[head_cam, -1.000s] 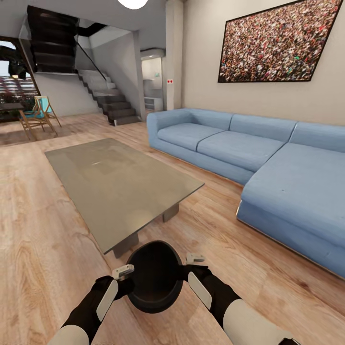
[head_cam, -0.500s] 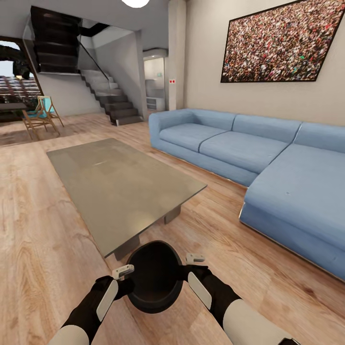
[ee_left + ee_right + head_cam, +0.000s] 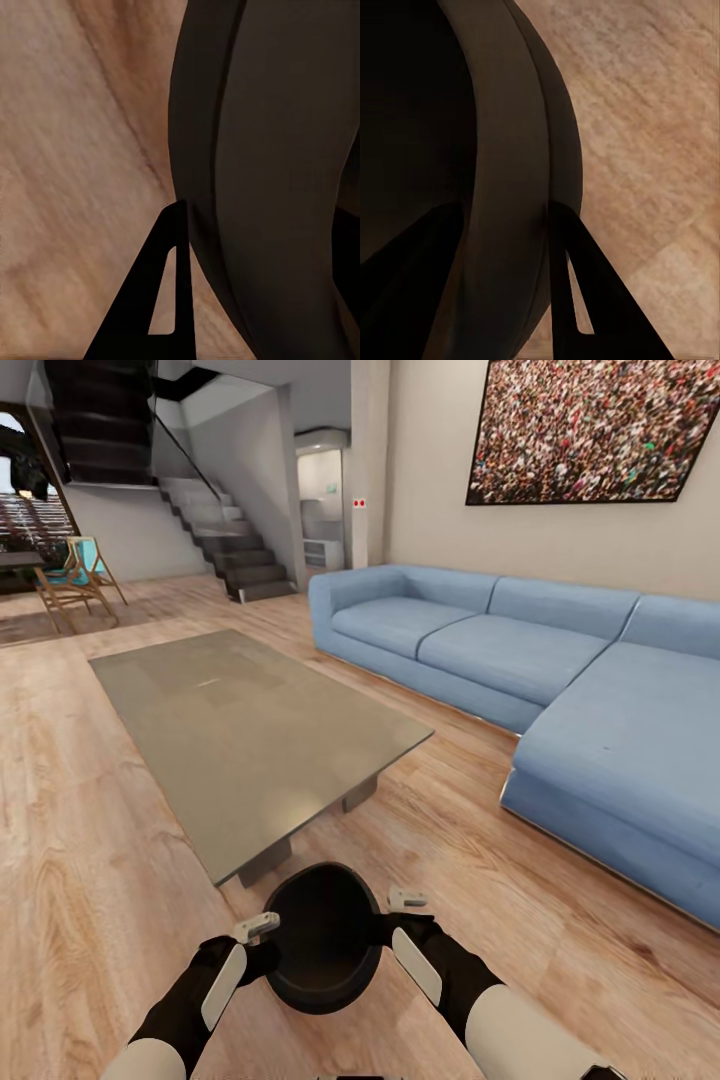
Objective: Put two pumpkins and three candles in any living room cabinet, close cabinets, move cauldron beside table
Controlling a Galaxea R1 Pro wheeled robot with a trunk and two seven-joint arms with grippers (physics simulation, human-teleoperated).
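The black round cauldron is held between my two arms, low in the head view, just short of the near corner of the glossy grey table. My left gripper is shut on the pot's left rim and my right gripper on its right rim. In the left wrist view a dark finger lies against the outside of the cauldron's wall, wood floor beyond. In the right wrist view a finger presses the outer wall of the cauldron the same way.
A long blue corner sofa runs along the right, with a strip of wood floor between it and the table. Dark stairs and wooden chairs stand far back left. A large picture hangs above the sofa.
The whole room has shifted in the picture, so the camera has moved. The cauldron and both grippers keep the same pose in front of me.
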